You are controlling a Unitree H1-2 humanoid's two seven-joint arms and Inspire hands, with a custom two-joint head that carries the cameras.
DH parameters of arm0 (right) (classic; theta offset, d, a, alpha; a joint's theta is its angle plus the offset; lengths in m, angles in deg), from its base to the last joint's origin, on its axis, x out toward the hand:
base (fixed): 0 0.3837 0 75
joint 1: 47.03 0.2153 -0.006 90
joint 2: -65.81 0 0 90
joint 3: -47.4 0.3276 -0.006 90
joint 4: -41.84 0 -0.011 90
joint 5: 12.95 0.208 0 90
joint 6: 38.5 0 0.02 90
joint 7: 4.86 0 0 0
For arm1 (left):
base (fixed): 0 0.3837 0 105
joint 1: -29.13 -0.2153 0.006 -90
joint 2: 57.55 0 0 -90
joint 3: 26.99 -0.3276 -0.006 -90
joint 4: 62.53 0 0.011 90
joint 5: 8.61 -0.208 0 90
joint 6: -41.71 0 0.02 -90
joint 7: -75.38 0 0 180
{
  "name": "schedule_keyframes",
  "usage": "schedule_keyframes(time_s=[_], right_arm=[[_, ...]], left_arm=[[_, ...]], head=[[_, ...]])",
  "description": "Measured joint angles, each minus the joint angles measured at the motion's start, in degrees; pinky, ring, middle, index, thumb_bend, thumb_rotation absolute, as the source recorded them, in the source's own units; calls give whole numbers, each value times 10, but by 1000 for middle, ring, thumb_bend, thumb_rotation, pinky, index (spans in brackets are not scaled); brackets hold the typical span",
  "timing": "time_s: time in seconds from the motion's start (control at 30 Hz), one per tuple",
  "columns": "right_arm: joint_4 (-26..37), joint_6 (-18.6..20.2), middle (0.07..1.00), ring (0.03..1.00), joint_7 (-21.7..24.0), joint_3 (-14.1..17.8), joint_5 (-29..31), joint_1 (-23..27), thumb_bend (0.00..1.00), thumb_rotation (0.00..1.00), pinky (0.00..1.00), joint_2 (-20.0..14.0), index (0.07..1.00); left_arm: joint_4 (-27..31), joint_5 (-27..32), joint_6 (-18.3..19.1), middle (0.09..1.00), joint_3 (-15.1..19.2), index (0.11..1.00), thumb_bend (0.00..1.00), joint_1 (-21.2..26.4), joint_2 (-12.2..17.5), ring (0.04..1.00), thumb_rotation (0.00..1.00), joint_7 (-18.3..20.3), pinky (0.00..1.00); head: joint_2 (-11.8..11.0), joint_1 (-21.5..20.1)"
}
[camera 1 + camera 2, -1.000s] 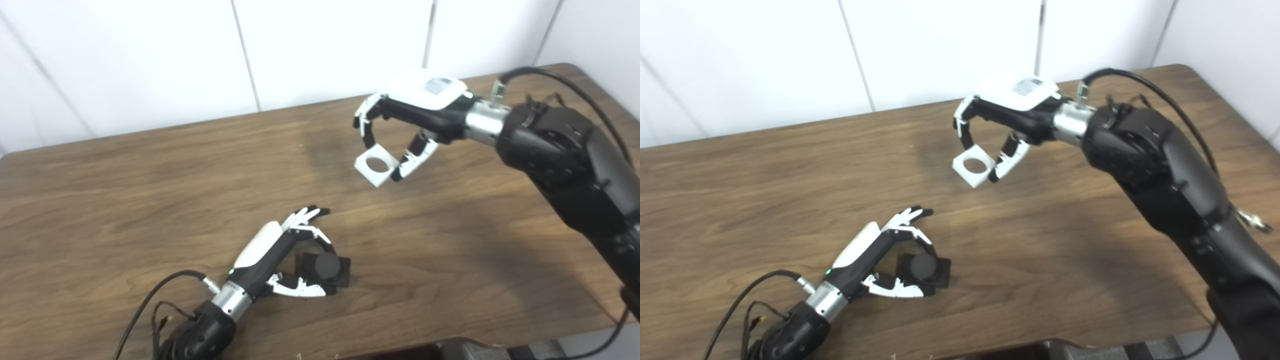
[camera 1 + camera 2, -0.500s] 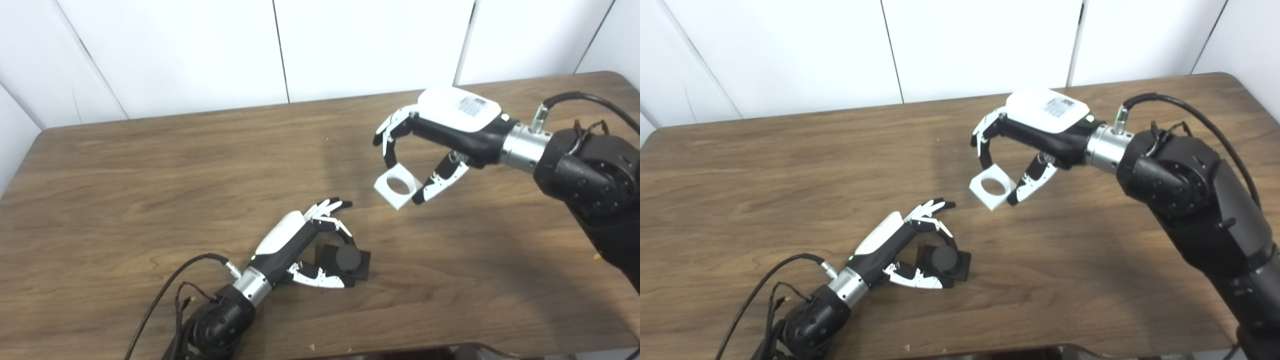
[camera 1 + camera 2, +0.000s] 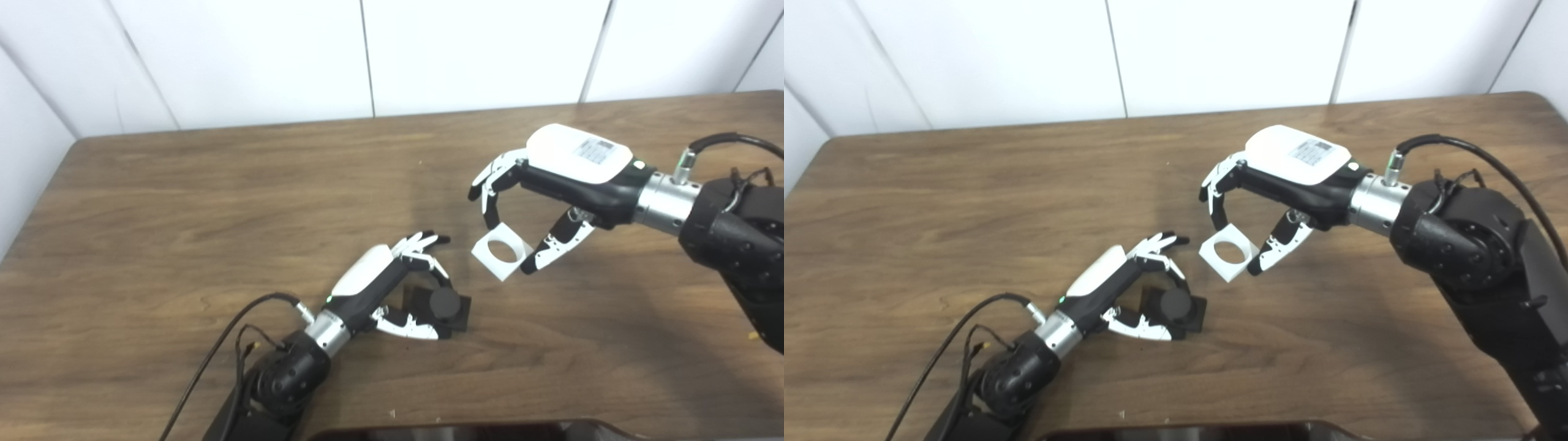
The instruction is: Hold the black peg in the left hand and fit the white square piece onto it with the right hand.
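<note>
1. Left hand (image 3: 392, 288) grips the peg (image 3: 444, 303) near the table's (image 3: 184, 202) front edge.
2. Right hand (image 3: 551, 196) pinches the square (image 3: 502, 260) – aloft, just beside the peg, apart.

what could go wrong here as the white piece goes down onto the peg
1. The right hand pinches the white square piece only by its edges, tilted; it may slip or twist on contact.
2. The left hand curls its fingers around the black peg, so the piece may hit them first.
3. The piece's hole sits up and right of the peg; a straight drop would probably miss.
</note>
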Motion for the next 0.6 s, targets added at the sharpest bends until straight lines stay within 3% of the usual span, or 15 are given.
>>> schedule_keyframes(time_s=[0.4, 0.6], right_arm=[[-5, -3, 740, 763, -1, -18, -4, -21, 519, 137, 655, 39, 480], [-26, -23, 737, 758, -4, -40, -16, -23, 518, 137, 639, 64, 480]], left_arm=[[-3, -2, 2, 945, -1, 487, 521, 3, -3, 1000, 78, -2, 1000], [-4, -2, 3, 949, -1, 487, 520, 3, -4, 1000, 80, -2, 1000]], head=[[2, 5], [4, 5]])
